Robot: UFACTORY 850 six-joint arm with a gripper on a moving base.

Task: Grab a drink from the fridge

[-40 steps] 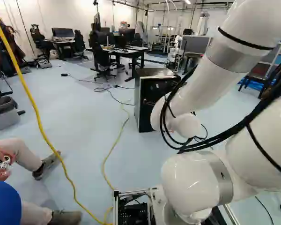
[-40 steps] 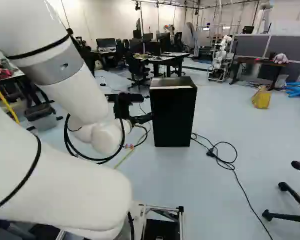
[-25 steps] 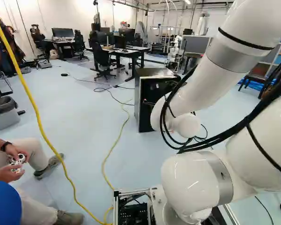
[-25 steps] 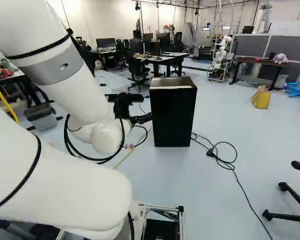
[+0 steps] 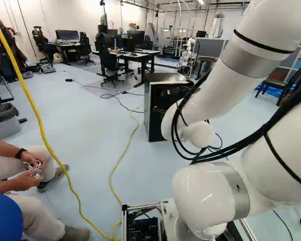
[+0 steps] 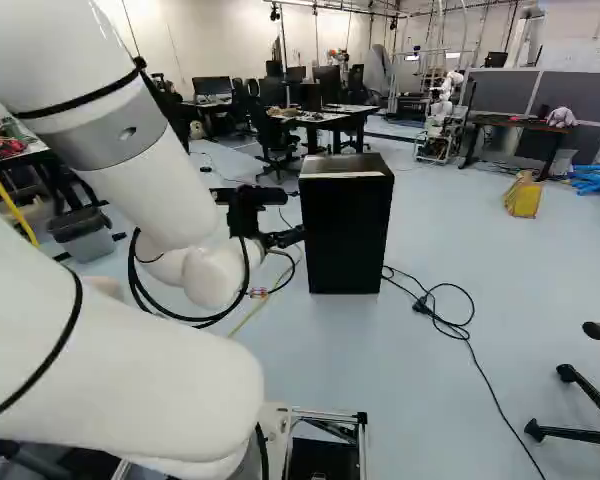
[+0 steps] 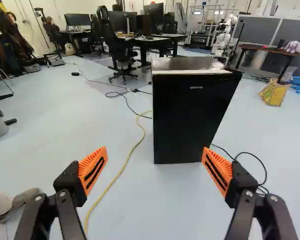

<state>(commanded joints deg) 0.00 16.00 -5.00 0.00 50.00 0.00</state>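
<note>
The pincer (image 6: 280, 238) is spread wide, its two orange pads (image 7: 93, 169) far apart, with nothing gripped between them. Ahead of it, slightly to its right, the black fridge (image 7: 190, 110) stands upright on the floor (image 7: 135, 200), its door shut. The door hides the inside, so I cannot tell what the fridge contains or where a drink lies in it.

Well off to the pincer's left is a grey bin (image 6: 85, 238) with a dark liner folded over its rim; its contents cannot be made out. Far beyond the pincer, to the right of the fridge, a yellow bag (image 7: 275, 93) sits on the floor, what it holds too indistinct to name. Behind and below the pincer, on the moving base, an open metal frame (image 5: 135, 206) houses dark parts (image 5: 143, 228), only partly visible.
</note>
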